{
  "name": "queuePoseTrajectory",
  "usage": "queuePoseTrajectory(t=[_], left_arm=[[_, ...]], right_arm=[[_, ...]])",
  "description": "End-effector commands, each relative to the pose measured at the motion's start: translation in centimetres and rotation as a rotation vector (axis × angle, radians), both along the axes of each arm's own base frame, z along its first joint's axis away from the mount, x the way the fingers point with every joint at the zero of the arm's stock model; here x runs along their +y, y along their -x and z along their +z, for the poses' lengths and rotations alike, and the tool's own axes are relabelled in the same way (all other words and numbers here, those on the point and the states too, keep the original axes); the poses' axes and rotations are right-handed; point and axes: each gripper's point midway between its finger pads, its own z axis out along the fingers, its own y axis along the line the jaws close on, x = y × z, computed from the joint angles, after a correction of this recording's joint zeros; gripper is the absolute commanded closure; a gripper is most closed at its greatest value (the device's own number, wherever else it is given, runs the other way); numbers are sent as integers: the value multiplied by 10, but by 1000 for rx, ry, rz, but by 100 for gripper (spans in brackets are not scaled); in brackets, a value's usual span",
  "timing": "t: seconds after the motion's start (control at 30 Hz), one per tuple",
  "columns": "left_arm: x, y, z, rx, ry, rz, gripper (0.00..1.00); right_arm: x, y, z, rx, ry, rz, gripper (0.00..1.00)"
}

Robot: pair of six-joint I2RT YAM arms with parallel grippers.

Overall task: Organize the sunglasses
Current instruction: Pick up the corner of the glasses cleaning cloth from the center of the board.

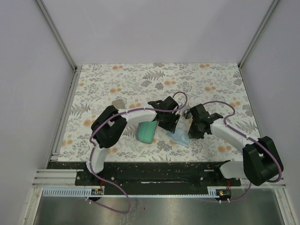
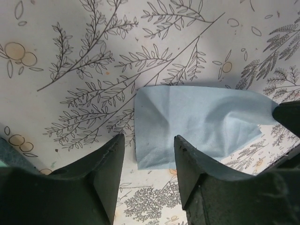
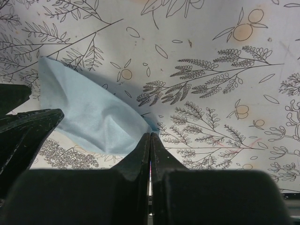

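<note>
Right gripper (image 3: 151, 136) is clamped shut on one corner of the creased light-blue pouch (image 3: 89, 115), while left gripper (image 2: 148, 139) hangs with jaws open over its opposite edge.

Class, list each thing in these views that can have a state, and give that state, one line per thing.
Light-blue pouch: creased, one corner pinched.
Right end effector: shut on the pouch's corner.
Left end effector: open, holding nothing, poised at the pouch's edge.
Teal case: lying beside the pouch; open or closed cannot be told.
</note>
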Motion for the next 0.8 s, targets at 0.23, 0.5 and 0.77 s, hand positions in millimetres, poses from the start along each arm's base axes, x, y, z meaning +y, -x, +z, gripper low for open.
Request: queuePoseTrajectory(t=[0.23, 0.5, 0.77], left_arm=[[-18, -16, -11, -21, 19, 10, 57], [-20, -3, -25, 49, 37, -7, 75], [-24, -1, -32, 68, 44, -17, 100]], right_arm=[[8, -6, 5, -30, -54, -14, 100], [8, -6, 7, -35, -59, -15, 100], [9, -7, 6, -31, -57, -16, 100]])
